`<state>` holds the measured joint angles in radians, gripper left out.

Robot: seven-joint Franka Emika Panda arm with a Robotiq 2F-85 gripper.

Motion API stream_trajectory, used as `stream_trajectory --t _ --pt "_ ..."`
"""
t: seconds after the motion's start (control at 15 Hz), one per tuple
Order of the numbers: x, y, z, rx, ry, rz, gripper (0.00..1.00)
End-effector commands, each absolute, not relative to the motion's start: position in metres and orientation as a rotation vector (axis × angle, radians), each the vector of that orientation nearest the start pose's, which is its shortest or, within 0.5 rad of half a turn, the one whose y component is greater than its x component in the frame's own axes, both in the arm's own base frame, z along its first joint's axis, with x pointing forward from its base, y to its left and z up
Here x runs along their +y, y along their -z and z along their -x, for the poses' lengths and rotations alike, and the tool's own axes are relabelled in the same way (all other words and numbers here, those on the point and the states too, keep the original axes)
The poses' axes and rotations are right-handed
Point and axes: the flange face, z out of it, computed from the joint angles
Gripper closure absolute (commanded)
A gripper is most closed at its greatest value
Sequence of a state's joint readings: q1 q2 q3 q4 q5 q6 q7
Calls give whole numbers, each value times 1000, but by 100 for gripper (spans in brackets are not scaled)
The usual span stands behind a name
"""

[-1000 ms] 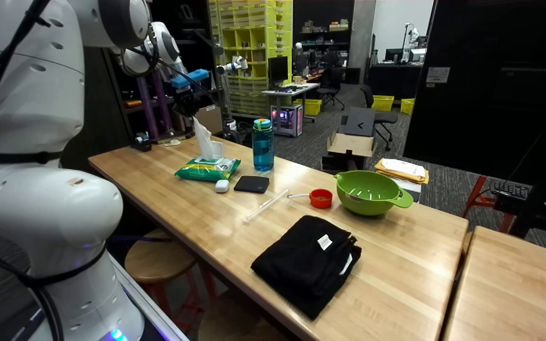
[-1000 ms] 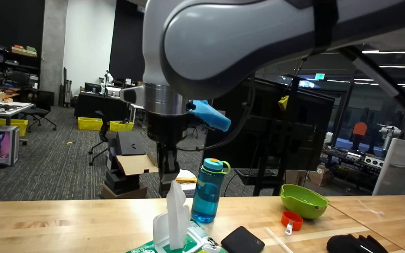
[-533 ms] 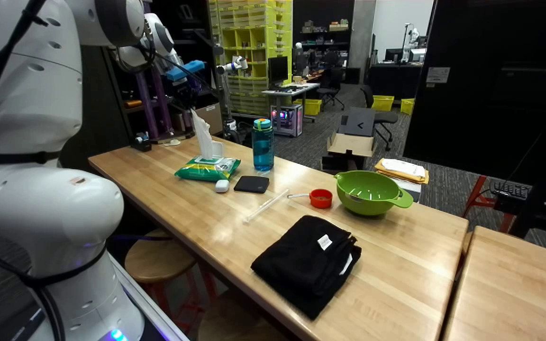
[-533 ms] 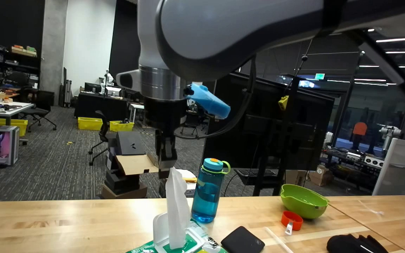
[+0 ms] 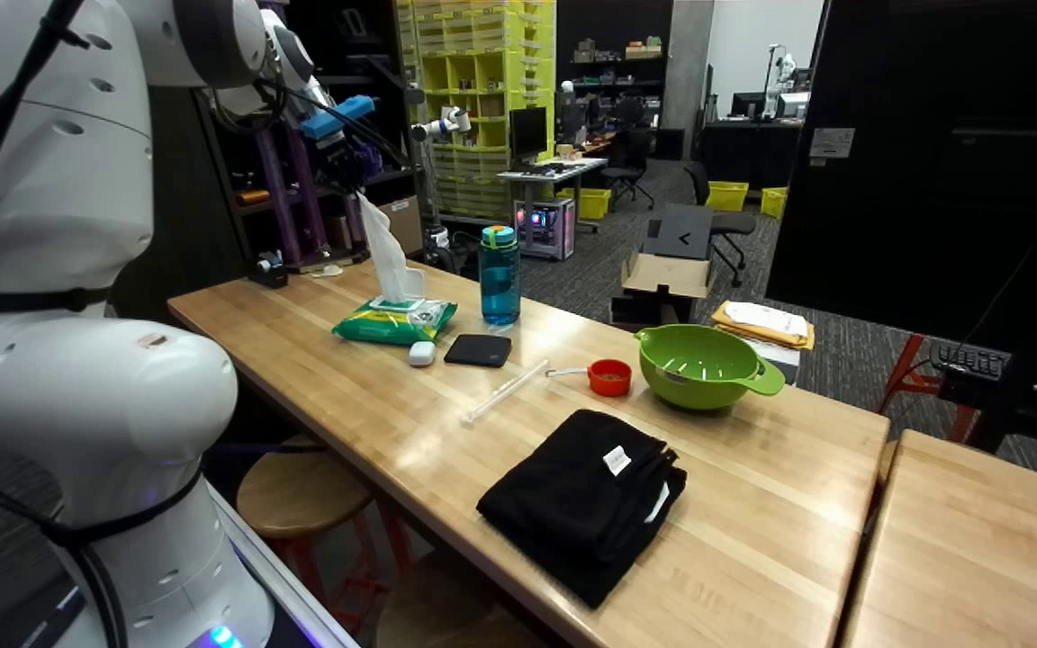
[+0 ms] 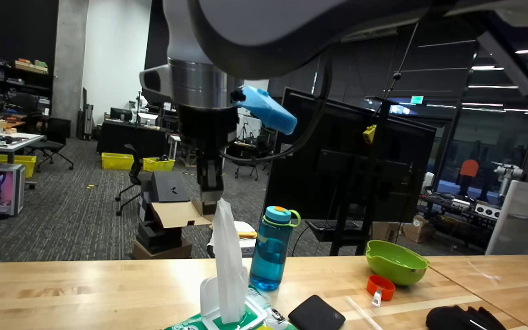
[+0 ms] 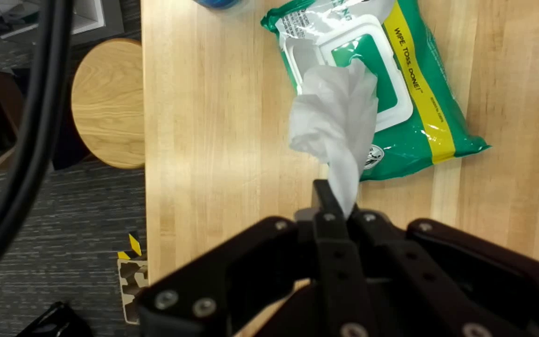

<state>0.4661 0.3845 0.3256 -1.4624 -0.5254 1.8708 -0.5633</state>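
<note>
My gripper (image 7: 339,206) is shut on the top end of a white wipe (image 7: 339,112). The wipe hangs from the fingertips down to the opening of a green wipes pack (image 7: 405,154), and its lower end is still in the pack. In both exterior views the gripper (image 5: 355,187) (image 6: 210,201) is high above the pack (image 5: 374,326), and the wipe (image 5: 382,247) (image 6: 228,266) is stretched upright between them. The pack lies flat on the wooden table (image 5: 302,315) with its white lid (image 6: 209,298) flipped open.
A blue bottle (image 5: 500,283) stands close to the pack. A white case (image 5: 421,354), black pouch (image 5: 478,350), clear tube (image 5: 505,391), red measuring cup (image 5: 609,380), green bowl (image 5: 694,369) and folded black cloth (image 5: 581,504) lie further along the table.
My gripper has risen, shut on the wipe, and shifted slightly sideways. More of the wipe's length now shows above the pack. The pack has stayed nearly in place on the table.
</note>
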Motion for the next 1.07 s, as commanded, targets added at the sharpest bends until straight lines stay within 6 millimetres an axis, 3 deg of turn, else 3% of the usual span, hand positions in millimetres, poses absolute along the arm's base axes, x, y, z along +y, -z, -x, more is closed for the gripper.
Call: stream_trajectory --t 0.0,1.0 --pt "436 -503 -515 -2369 197 2667 100" --pt "455 -533 -498 -2369 284 2786 100"
